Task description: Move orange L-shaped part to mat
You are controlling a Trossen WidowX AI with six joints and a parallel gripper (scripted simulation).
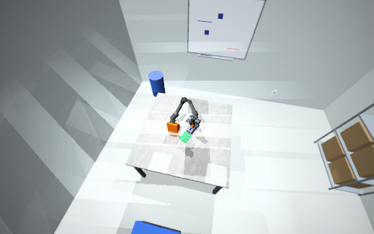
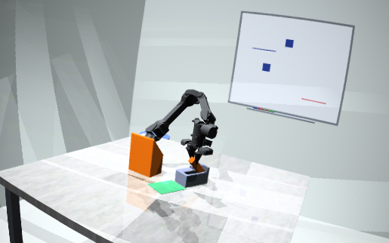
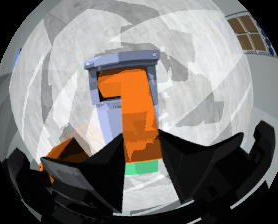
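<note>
The orange L-shaped part (image 1: 192, 126) (image 2: 197, 166) (image 3: 137, 105) is tilted, its straight end up and its L-shaped end low at the far side of the pocket. Whether that end touches the pocket is unclear. My gripper (image 2: 194, 159) (image 3: 139, 135) is shut on the raised end, one finger on each side, above the near part of the tray. The grey tray (image 1: 189, 131) (image 2: 198, 180) (image 3: 122, 57) stands on the table, its pocket partly hidden by the part. The green mat (image 1: 185, 137) (image 2: 166, 186) (image 3: 141, 168) lies flat beside the tray.
A tall orange block (image 1: 173, 127) (image 2: 140, 155) stands near the arm's base, to the left of the tray and behind the mat in the exterior view. The table's front edge (image 2: 46, 207) is well away from the tray.
</note>
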